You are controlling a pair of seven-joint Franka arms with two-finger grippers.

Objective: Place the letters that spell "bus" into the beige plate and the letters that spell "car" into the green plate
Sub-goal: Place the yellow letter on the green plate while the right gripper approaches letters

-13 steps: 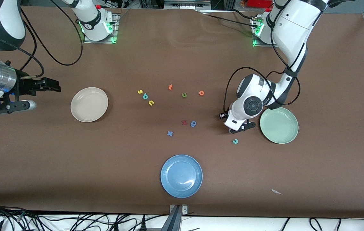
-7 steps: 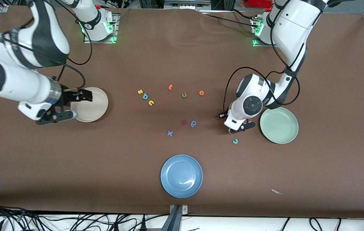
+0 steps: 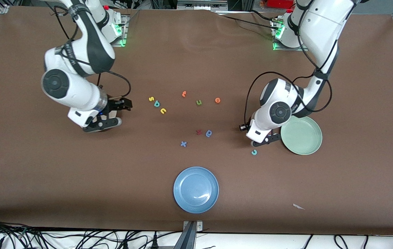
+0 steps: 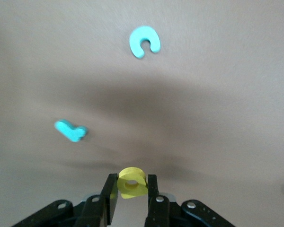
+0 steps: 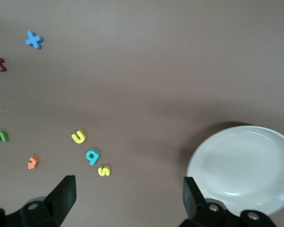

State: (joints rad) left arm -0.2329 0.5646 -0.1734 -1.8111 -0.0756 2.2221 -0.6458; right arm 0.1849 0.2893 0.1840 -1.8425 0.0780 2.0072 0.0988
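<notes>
My left gripper is low over the table beside the green plate, shut on the yellow "a". In the left wrist view the teal "r" and teal "c" lie on the table past the fingertips. The front view shows only the "c". My right gripper hangs open and empty over the edge of the beige plate, which the arm hides in the front view. The yellow "s", teal "b" and yellow "u" lie in a short row mid-table.
Other letters lie mid-table: an orange "t", an olive "u", an orange "e", a maroon letter, a blue "a"-like letter and a blue "x". A blue plate sits near the front edge.
The right arm has swung in from its end of the table to over the beige plate. The left gripper has shut on the yellow "a" and shifted slightly.
</notes>
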